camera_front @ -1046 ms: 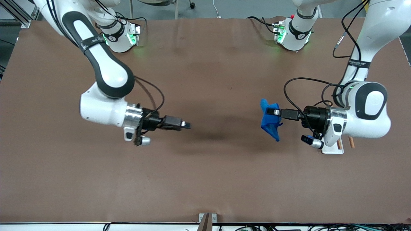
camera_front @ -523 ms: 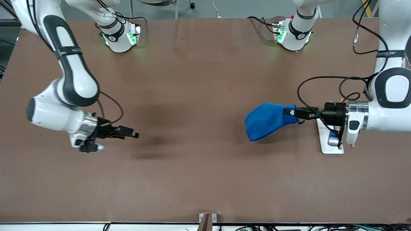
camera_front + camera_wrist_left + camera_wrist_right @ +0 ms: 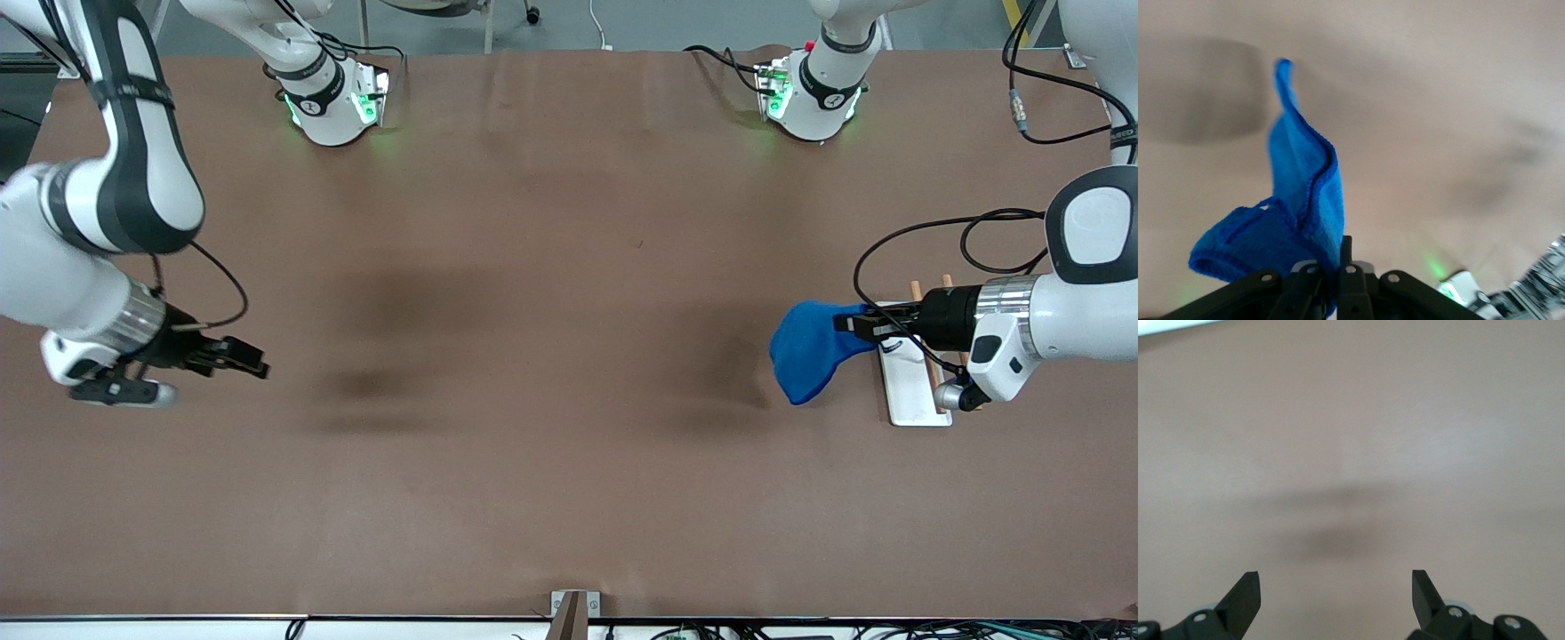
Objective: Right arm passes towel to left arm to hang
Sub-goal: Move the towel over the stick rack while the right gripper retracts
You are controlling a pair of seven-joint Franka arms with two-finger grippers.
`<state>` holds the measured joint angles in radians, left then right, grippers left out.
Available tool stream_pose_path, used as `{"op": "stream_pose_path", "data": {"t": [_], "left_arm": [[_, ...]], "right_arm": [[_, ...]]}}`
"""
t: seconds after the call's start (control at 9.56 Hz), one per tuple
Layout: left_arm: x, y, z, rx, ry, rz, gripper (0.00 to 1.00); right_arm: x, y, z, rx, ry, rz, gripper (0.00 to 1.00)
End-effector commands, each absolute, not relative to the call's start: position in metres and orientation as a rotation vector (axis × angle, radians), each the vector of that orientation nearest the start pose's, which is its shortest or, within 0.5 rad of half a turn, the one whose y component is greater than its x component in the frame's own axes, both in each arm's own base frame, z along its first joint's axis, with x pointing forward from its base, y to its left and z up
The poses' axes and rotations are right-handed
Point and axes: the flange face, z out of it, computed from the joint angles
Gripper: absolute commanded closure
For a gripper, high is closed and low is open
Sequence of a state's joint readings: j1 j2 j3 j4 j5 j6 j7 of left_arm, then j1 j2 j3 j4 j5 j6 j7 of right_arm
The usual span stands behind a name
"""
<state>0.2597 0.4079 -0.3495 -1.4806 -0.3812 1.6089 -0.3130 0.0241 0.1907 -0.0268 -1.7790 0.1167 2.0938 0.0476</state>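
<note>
Front view: two white arms reach over a brown surface (image 3: 551,267). At about 3 o'clock in this view, the left hand (image 3: 852,324) is pinched shut on one edge of the towel (image 3: 807,348), so the cloth hangs free in the air, drooping in a loose fold. It hangs over the surface just beside a small rack (image 3: 914,380), a pale base plate with thin wooden rods; I judge the towel is held by its edge so it can be draped over those rods. At about 9 o'clock the right hand (image 3: 252,359) moves over the bare surface, holding nothing and well apart from the towel, which suggests its share of the passing is done and it is moving away.

Left wrist view: the left hand (image 3: 1331,277) has its fingers closed tight on the towel (image 3: 1298,200), which rises from the grip in a folded sheet with a darker stitched edge. Nothing but the surface lies under it.

Right wrist view: the right hand (image 3: 1336,588) is spread wide, with only the surface showing between its fingertips.

Count: one towel, one rack, two arms, two hands.
</note>
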Motion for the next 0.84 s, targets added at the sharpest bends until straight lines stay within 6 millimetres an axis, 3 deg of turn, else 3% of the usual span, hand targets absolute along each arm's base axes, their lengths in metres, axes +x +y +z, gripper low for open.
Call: {"op": "stream_pose_path", "data": {"t": [0.0, 0.1, 0.21, 0.31, 0.52, 0.73], "left_arm": [[0.642, -0.05, 0.43, -3.389, -0.493, 0.636, 1.0], [0.639, -0.043, 0.427, -3.325, -0.449, 0.633, 1.0], [0.635, -0.034, 0.424, -3.255, -0.415, 0.642, 1.0], [0.633, -0.026, 0.423, -3.188, -0.386, 0.64, 1.0], [0.63, -0.007, 0.423, -3.102, -0.377, 0.627, 1.0], [0.627, 0.015, 0.434, -3.047, -0.392, 0.605, 1.0]], "right_arm": [[0.6, -0.044, 0.521, -3.071, 0.209, -0.223, 0.0], [0.597, -0.049, 0.548, -3.083, 0.21, -0.161, 0.0], [0.589, -0.069, 0.588, -3.117, 0.245, -0.115, 0.0], [0.582, -0.086, 0.615, -3.111, 0.283, -0.084, 0.0], [0.576, -0.097, 0.663, -3.124, 0.298, -0.191, 0.0], [0.561, -0.095, 0.674, -3.108, 0.349, -0.099, 0.0]]}}
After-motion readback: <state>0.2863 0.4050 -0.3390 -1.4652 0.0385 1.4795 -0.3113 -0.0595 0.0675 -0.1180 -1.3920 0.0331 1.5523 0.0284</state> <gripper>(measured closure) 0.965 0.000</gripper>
